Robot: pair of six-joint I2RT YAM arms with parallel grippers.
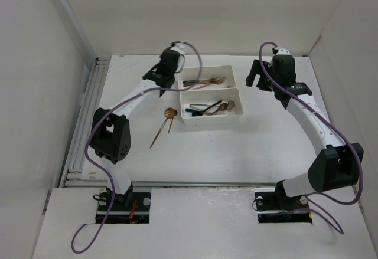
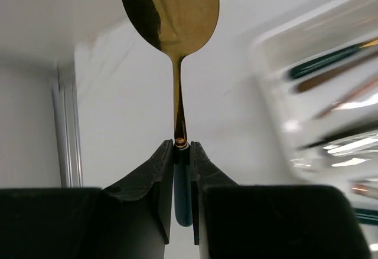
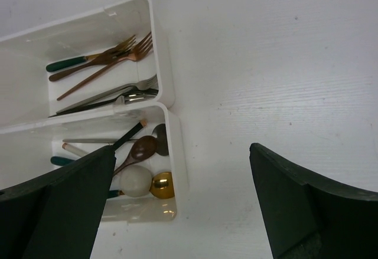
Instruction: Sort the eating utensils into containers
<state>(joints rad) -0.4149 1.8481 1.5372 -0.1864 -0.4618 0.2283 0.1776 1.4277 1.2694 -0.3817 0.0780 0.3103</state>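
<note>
Spoon [image 2: 171, 11], gold bowl with a dark handle: my left hand [image 2: 181, 153] is pinched narrow on it right where neck meets handle, bowl sticking straight out ahead. I'm hovering off the desk [image 1: 248, 147], just left of the far bin [image 1: 207, 68], which has the forks. The near bin [image 1: 239, 114], touching it, has the spoons. My right hand [image 3: 181, 148] is spread wide, holding nothing, above the desk right of both bins. One copper spoon [image 1: 170, 113] lies loose on the desk left of the near bin, maybe a second thin piece beside it.

Risks:
- The grip is fingertip-only on a thin neck, so the spoon could pivot or slip out.
- I'm nearer the fork bin, so letting go here would likely missort.
- The long bowl end could clip a rim on the way in.

No brands or readable writing anywhere.
</note>
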